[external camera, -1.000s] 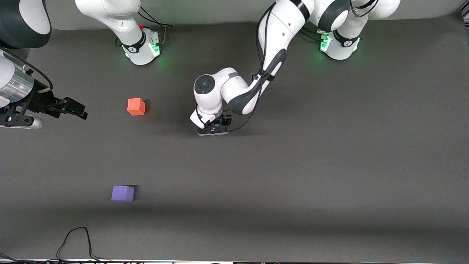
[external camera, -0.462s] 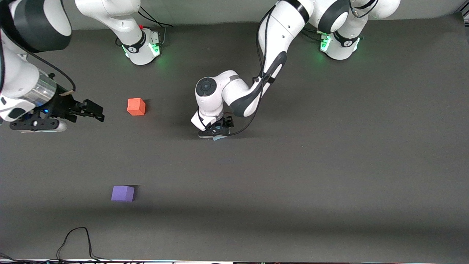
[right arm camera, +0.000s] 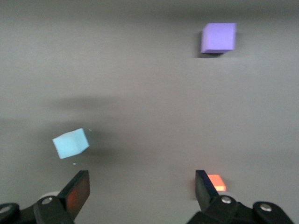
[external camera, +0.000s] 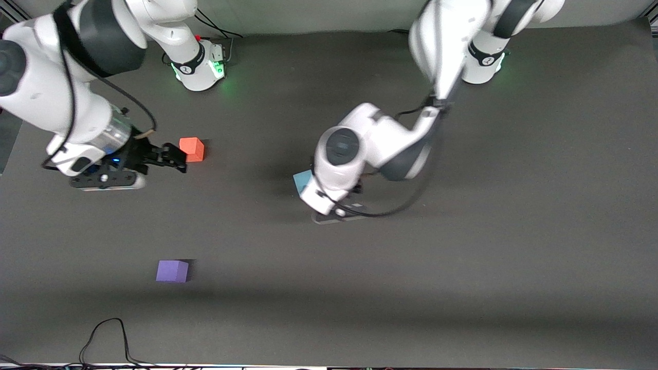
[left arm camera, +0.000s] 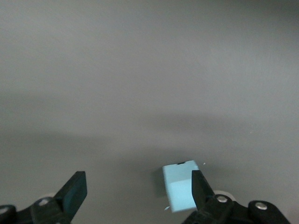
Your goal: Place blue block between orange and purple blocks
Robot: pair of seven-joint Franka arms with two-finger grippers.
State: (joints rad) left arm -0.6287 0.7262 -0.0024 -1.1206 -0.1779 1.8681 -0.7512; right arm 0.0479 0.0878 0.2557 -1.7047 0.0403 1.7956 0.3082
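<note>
The light blue block (external camera: 303, 180) lies on the dark table, half hidden by my left hand in the front view. In the left wrist view my left gripper (left arm camera: 137, 189) is open and empty above the table, and the blue block (left arm camera: 179, 185) lies below, close to one fingertip (left arm camera: 198, 184). My right gripper (external camera: 177, 160) is open and empty, high above the table. In the right wrist view the orange block (right arm camera: 217, 182) sits just outside one fingertip (right arm camera: 202, 185). The purple block (external camera: 172, 271) lies nearer the front camera than the orange one.
The right wrist view also shows the blue block (right arm camera: 71, 143) and the purple block (right arm camera: 218, 37) on bare table (right arm camera: 149, 93). A black cable (external camera: 105, 336) loops at the table's front edge. Both arm bases (external camera: 198, 67) stand along the back.
My left hand has lifted off the blue block and shifted toward the left arm's end, leaving the block on the table. My right gripper has swung in from the table's end, high above the table.
</note>
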